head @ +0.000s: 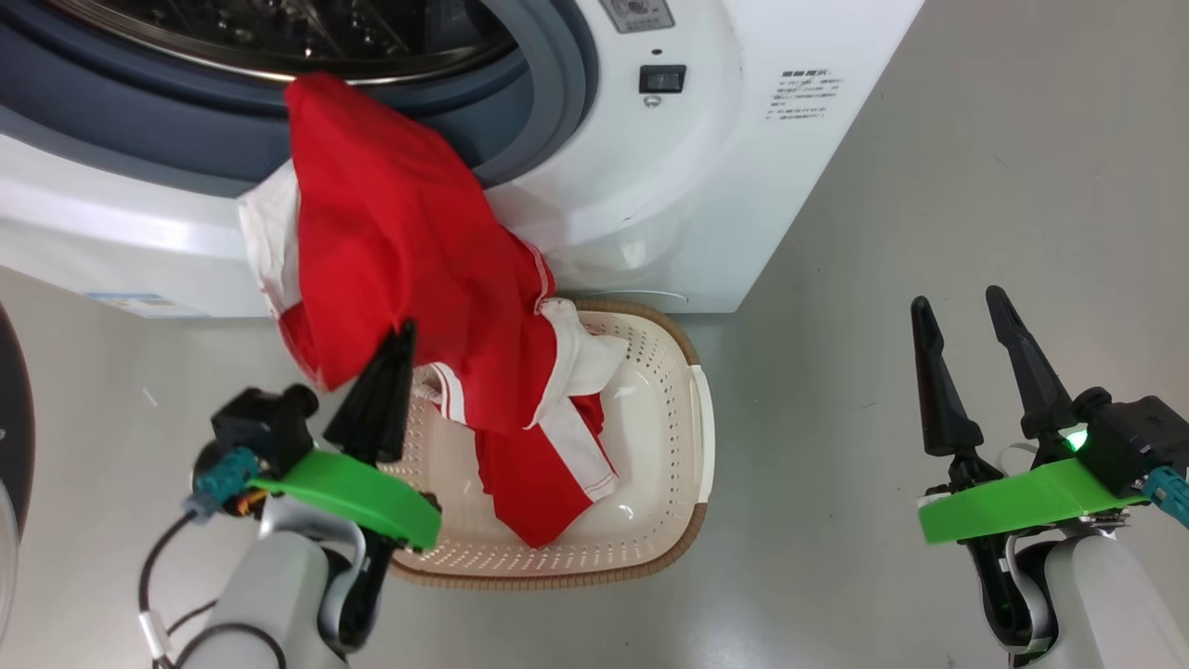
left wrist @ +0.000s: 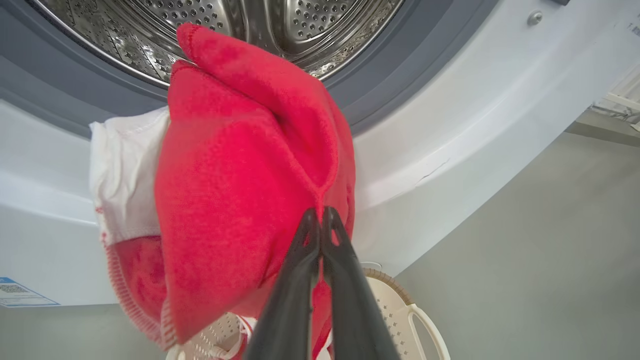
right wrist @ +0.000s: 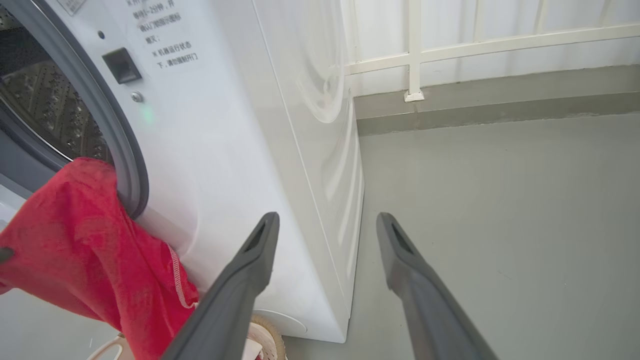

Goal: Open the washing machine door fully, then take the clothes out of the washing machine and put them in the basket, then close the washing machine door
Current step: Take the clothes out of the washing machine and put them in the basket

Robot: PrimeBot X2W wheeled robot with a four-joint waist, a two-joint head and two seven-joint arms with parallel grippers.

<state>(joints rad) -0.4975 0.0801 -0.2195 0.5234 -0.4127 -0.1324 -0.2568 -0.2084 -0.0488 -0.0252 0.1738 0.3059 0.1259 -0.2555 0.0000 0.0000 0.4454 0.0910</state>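
Observation:
My left gripper is shut on a fold of the red and white clothes, fingertips pinched together. The clothes stretch from the lower lip of the washing machine's open drum mouth down into the basket, which stands on the floor against the machine's front. The steel drum behind the cloth looks bare. The washing machine door's black rim shows at the far left edge, swung open. My right gripper hangs open over the floor to the right, holding nothing.
Grey floor spreads to the right of the machine and the basket. A low grey kerb with a white railing runs behind the machine's right side. The red cloth and the basket's rim lie left of my right fingers.

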